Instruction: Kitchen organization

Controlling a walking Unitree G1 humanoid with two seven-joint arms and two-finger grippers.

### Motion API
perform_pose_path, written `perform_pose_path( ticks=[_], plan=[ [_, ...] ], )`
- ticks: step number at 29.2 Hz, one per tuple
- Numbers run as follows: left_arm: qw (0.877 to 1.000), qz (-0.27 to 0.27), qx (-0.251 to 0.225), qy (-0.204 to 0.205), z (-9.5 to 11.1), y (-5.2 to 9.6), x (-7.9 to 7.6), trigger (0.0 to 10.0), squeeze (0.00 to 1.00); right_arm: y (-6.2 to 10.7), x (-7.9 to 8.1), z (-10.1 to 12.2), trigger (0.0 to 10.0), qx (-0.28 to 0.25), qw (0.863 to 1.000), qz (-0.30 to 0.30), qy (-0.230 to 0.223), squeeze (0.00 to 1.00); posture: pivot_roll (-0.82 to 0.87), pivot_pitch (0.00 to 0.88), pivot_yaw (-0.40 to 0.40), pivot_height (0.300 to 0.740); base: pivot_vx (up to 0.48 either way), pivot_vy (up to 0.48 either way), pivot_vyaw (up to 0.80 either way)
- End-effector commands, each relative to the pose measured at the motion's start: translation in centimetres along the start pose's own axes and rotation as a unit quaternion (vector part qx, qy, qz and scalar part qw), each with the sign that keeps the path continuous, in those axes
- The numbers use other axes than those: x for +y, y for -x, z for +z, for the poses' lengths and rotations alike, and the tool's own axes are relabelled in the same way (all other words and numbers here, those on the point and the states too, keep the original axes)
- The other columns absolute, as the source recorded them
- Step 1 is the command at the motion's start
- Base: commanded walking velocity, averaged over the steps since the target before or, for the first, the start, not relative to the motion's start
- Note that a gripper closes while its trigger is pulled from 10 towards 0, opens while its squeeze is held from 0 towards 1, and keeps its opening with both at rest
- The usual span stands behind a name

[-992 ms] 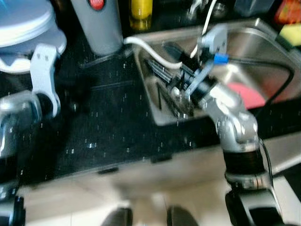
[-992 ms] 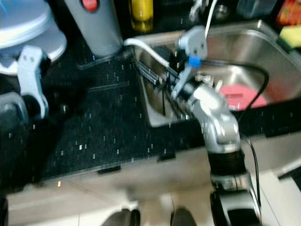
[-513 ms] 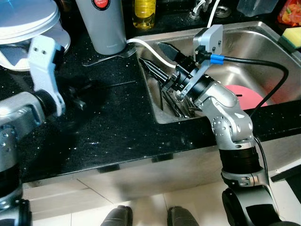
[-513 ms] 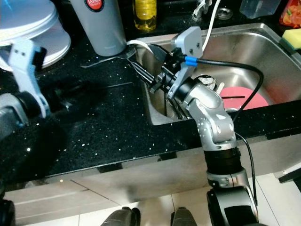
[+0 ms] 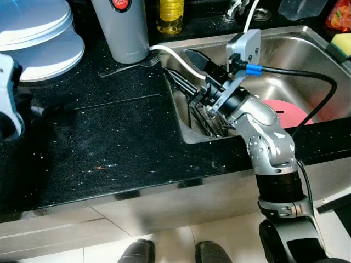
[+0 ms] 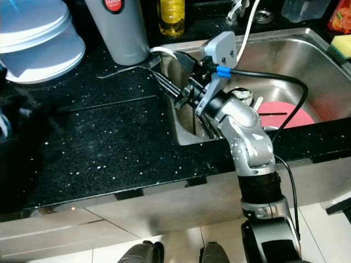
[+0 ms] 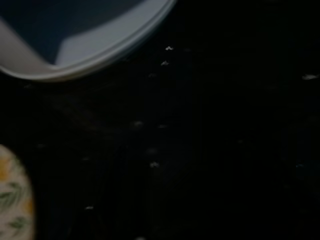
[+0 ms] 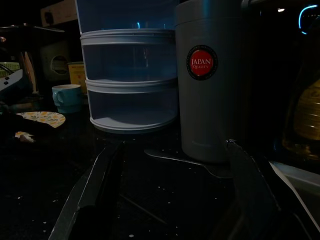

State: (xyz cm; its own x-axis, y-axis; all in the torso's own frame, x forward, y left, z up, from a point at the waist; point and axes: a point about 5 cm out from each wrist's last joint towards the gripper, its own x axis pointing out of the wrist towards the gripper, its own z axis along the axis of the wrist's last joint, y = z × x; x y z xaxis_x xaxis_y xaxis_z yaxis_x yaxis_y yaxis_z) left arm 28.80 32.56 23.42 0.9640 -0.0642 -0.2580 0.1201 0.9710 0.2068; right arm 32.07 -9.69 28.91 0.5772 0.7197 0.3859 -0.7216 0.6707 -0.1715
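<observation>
Black fingers of the right gripper (image 5: pixel 186 68) are standing apart with nothing between them, reaching out of the steel sink (image 5: pixel 307 46) over its left rim, in the upper middle of the head view. Just beyond their tips a fork (image 5: pixel 131 64) is lying on the dark speckled counter (image 5: pixel 120 142), its handle running leftward and its tines pointing right, toward the sink, close to the foot of the grey thermos (image 5: pixel 122 27). In the right wrist view that same fork (image 8: pixel 185 161) is sitting between the two spread fingers (image 8: pixel 97 185) and ahead of them, crosswise to the line of reach, so the fingers would meet it across its handle rather than along it. I judge the fork to be the likeliest target, and the right arm is far nearer to it. At the far left edge of the frame the left gripper (image 5: pixel 8 98) is hanging over the counter beside the stacked white containers (image 5: pixel 38 30); whether it is open I cannot tell.
</observation>
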Motion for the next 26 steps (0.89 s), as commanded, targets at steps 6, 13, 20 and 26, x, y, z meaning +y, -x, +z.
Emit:
perform_pose_path(
  ticks=[6, 13, 20, 26],
  plan=[
    [0.998, 0.033, 0.045, -0.037, -2.2, -0.7, 1.0, 10.0, 0.00, 0.1, 0.0, 0.1, 10.0, -0.005, 1.000, 0.000, -0.002, 0.00, 0.03, 0.114, 0.066, 0.740, 0.000, 0.000, 0.00],
    [0.990, -0.131, 0.035, -0.028, -1.7, -0.2, -3.1, 10.0, 0.00, 0.2, 0.0, 0.2, 10.0, -0.006, 1.000, -0.003, 0.000, 0.00, 0.02, 0.122, 0.073, 0.740, 0.000, 0.000, 0.00],
    [0.967, -0.254, -0.018, -0.027, 0.3, 1.6, -7.1, 10.0, 0.00, 0.3, 0.0, 0.1, 10.0, -0.005, 1.000, -0.004, -0.002, 0.00, 0.03, 0.122, 0.070, 0.740, 0.000, 0.000, 0.00],
    [0.990, -0.099, -0.101, -0.019, 3.4, 0.2, -3.0, 10.0, 0.00, 0.0, 0.1, 0.1, 10.0, -0.007, 1.000, 0.001, -0.004, 0.00, 0.04, 0.118, 0.060, 0.740, 0.000, 0.000, 0.00]
  ],
)
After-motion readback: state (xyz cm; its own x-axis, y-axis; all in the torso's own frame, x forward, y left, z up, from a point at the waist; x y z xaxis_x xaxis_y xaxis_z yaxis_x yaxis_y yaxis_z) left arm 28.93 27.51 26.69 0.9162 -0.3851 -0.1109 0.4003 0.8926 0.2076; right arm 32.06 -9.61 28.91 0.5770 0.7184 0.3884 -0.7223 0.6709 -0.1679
